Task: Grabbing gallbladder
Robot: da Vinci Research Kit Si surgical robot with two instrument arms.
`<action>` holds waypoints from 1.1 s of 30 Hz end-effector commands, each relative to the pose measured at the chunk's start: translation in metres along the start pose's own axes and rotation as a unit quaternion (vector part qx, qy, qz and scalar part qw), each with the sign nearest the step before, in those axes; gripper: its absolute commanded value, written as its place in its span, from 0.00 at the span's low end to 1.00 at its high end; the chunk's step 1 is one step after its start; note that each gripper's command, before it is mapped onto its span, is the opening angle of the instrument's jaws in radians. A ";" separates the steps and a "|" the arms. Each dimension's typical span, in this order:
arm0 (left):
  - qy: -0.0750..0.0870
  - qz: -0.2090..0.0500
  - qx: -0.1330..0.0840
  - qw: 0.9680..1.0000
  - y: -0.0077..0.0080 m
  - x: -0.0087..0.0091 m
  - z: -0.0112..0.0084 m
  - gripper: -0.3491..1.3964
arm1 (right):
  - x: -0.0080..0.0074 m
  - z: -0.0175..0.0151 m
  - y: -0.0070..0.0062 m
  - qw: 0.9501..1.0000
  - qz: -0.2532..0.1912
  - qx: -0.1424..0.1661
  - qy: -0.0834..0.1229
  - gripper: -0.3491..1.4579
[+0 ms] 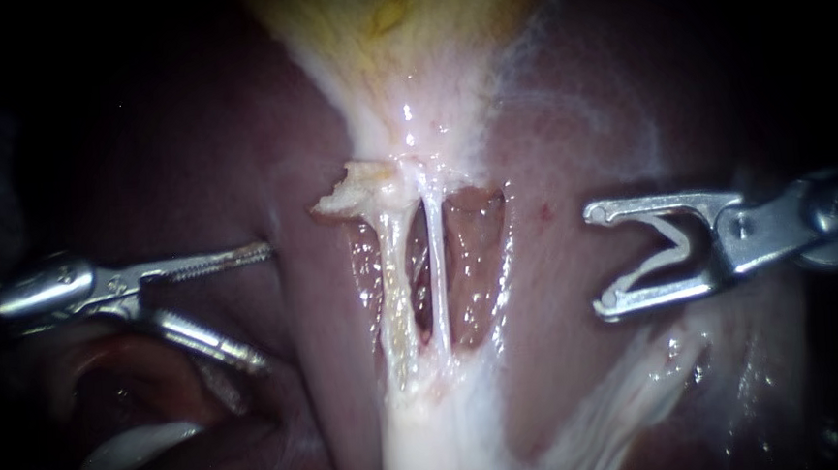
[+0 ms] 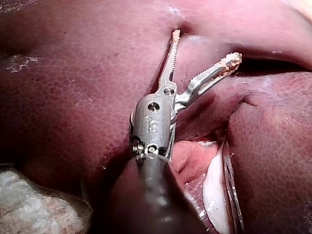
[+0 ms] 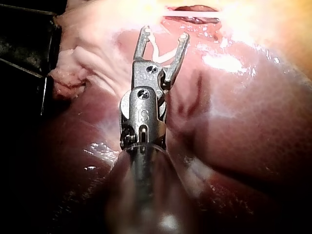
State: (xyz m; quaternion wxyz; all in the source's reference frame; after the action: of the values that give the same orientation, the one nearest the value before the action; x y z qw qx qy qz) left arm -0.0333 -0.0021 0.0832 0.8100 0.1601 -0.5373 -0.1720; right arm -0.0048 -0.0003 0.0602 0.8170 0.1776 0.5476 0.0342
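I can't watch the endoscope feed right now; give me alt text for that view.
Neither instrument grips tissue: the left instrument, jaws open, sits over the liver left of two pale tubes, and the right instrument, jaws open and holding an open white clip, faces them from the right. The tubes run side by side down from the yellowish gallbladder at the top.

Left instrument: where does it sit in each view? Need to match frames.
Endoscope view: the left instrument comes in from the left, jaws open, short of the two tubes.
Left wrist view: it is the view's own instrument, jaws open against the liver.
Right wrist view: not in it.
Shared landmark: the liver.
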 end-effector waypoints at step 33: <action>-0.036 -0.039 0.002 0.999 0.0003 -0.0111 -0.0047 0.68 | 0.0000 -0.0002 0.0002 1.000 0.004 0.000 0.000 0.43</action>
State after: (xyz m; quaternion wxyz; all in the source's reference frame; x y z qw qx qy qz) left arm -0.0332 0.0039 0.0721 0.7792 0.1756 -0.5634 -0.2112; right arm -0.0049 -0.0001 0.0602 0.8168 0.1793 0.5471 0.0374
